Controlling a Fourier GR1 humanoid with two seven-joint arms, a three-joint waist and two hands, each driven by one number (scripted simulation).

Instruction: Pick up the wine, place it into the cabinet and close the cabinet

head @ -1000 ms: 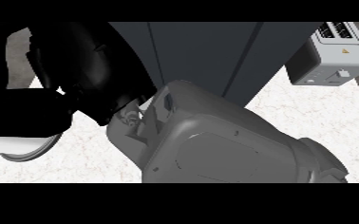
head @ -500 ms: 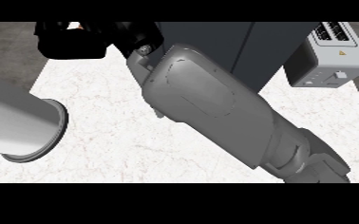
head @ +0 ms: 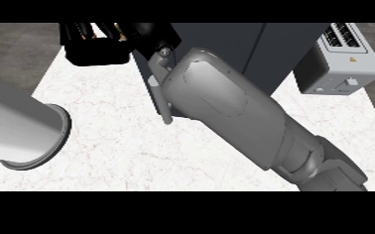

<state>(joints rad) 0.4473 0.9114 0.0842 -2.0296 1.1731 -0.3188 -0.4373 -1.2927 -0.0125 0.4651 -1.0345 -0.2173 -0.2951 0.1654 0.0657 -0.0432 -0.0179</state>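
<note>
The right forearm is stretching diagonally across the white marbled counter, running from the lower right corner up toward the dark grey cabinet at the top centre. The right hand is showing as a black shape at the upper edge, just left of the cabinet's front and partly cut off by the frame; whether its fingers are spread, pressed together or pinching anything cannot be told from this view. Next to it, at the top left, a black mass with small orange and pale glints is lying above the counter's edge; this may be the wine bottle held by the hand, but the view is not showing it clearly enough to say so. A thin grey vertical handle is standing at the cabinet's left edge, just beside the wrist. A pale grey cylinder with a round rimmed end is standing on the counter at the left edge. A white toaster is sitting at the upper right, beside the cabinet.
</note>
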